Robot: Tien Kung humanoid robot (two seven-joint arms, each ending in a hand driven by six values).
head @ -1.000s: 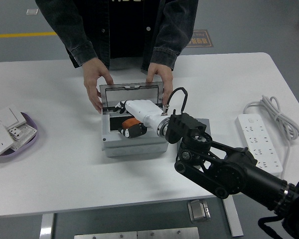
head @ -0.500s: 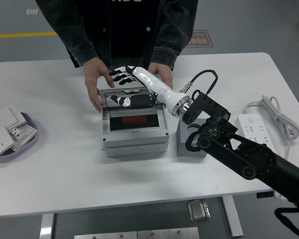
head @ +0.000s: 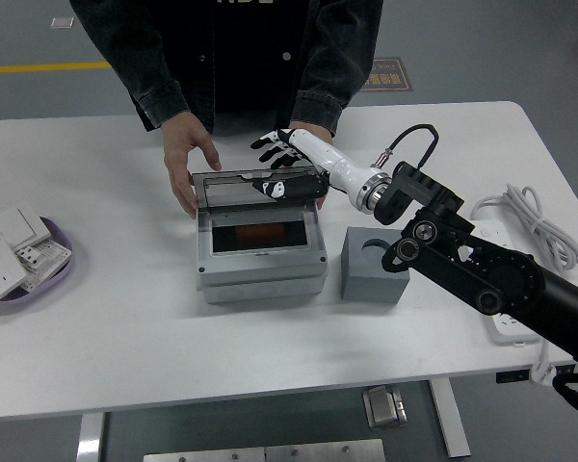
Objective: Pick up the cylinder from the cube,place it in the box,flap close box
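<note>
The orange cylinder (head: pixel 261 234) lies inside the grey box (head: pixel 260 262) at the middle of the white table (head: pixel 125 318), seen through the box's open top. The clear lid (head: pixel 255 188) stands raised at the box's far edge. The right hand (head: pixel 287 154) reaches in from the right on a black arm, its wrist over the lid's right end, its fingers (head: pixel 267 146) spread above the lid's top edge and holding nothing. The grey cube (head: pixel 374 264) sits just right of the box. A person's hand (head: pixel 186 164) rests at the lid's left corner.
</note>
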